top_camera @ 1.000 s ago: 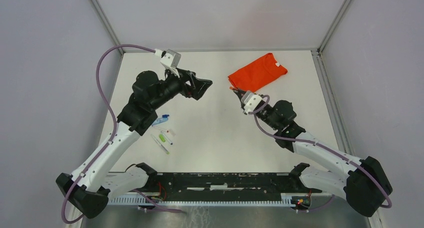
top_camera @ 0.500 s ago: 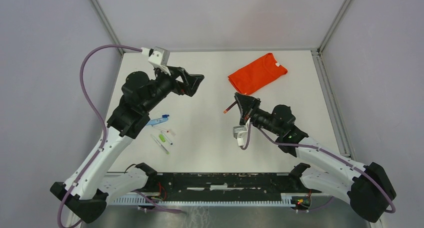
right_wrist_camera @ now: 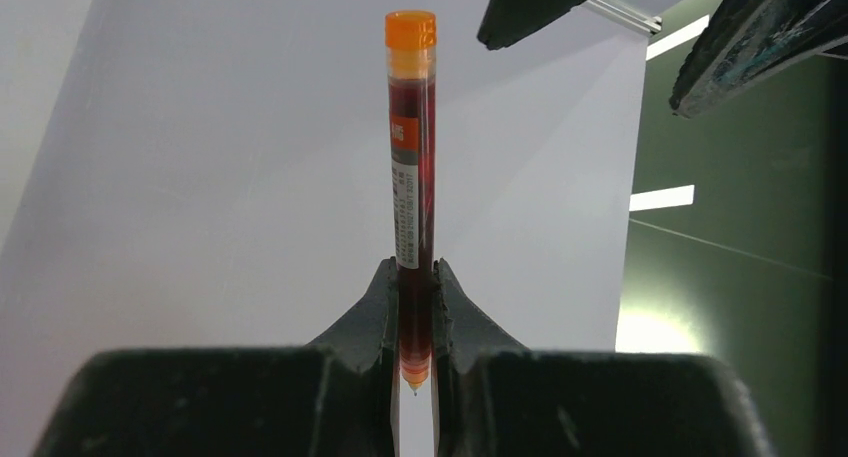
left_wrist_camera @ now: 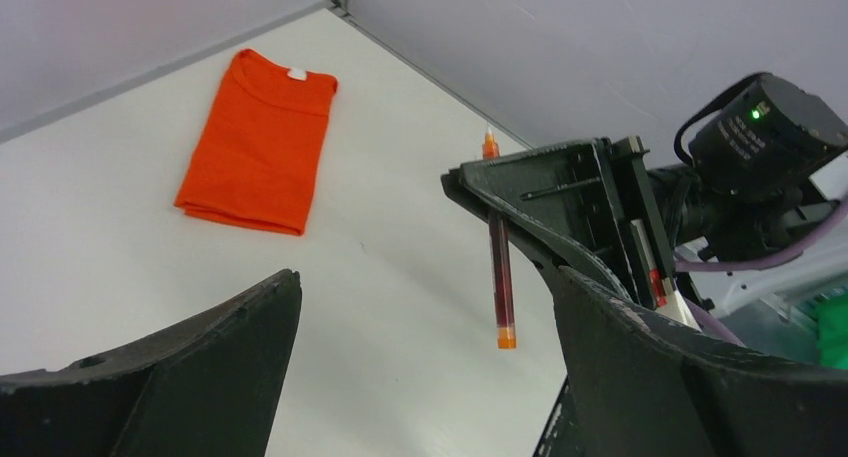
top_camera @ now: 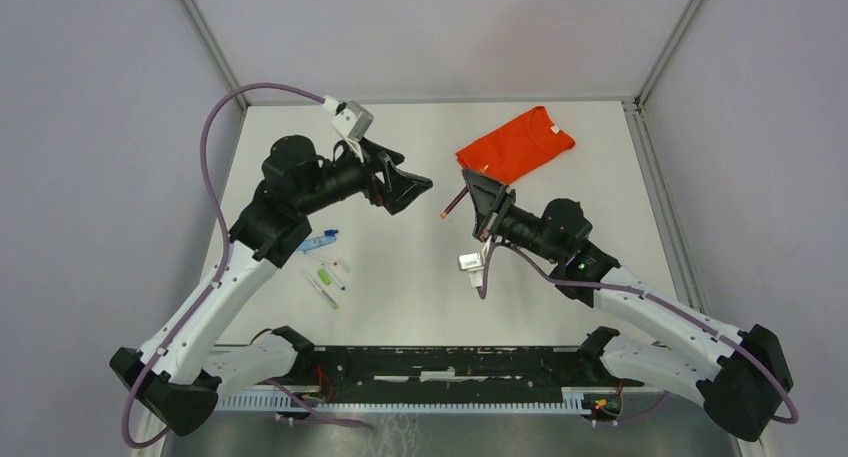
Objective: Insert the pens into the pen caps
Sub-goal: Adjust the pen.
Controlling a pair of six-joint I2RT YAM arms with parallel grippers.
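Note:
My right gripper (top_camera: 474, 199) (right_wrist_camera: 412, 277) is shut on an orange pen (top_camera: 455, 205) (right_wrist_camera: 412, 157), a dark red barrel with an orange flat end. It grips the pen near the nib end and holds it above the table's middle. My left gripper (top_camera: 418, 189) (left_wrist_camera: 425, 287) is open and empty, just left of the pen. In the left wrist view the pen (left_wrist_camera: 498, 277) hangs between my open jaws, close to the right one. Several other pens, blue (top_camera: 320, 242) and green (top_camera: 324, 275) among them, lie on the table at the left. I cannot make out separate caps there.
A folded orange shirt (top_camera: 515, 142) (left_wrist_camera: 255, 142) lies at the back right of the white table (top_camera: 400, 277). The left gripper's fingers (right_wrist_camera: 560, 2) show at the top right of the right wrist view.
My right wrist has turned over and raised the pen a little. My left gripper has moved right toward the pen, still open.

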